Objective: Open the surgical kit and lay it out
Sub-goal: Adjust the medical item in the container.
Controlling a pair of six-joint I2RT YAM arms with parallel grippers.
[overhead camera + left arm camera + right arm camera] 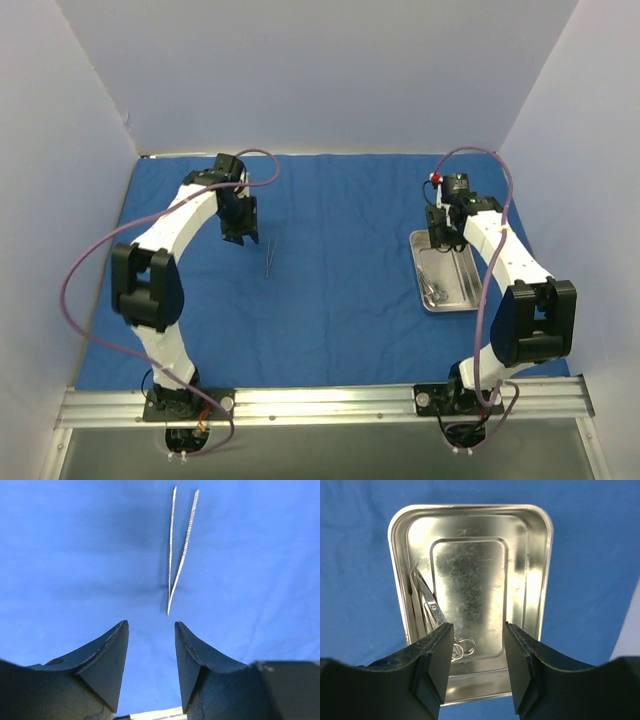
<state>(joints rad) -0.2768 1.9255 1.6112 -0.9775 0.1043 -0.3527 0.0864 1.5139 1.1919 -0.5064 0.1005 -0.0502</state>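
Note:
The royal-blue cloth wrap (pixel 340 290) lies spread flat over the table. Silver tweezers (pixel 270 256) (pixel 179 550) rest on it left of centre. My left gripper (pixel 240 237) (pixel 151 626) hovers just beside them, open, nothing between its fingers. At the right, the shiny steel tray (pixel 462 290) (pixel 540 580) sits on the cloth and holds silver scissors (pixel 434 611) and other thin instruments along its left wall. My right gripper (pixel 443 243) (pixel 478 626) hangs above the tray's far end, open and holding nothing.
Pale walls enclose the table on three sides. A metal rail (pixel 320 402) carrying both arm bases runs along the near edge. Bare blue cloth lies between the tweezers and the tray.

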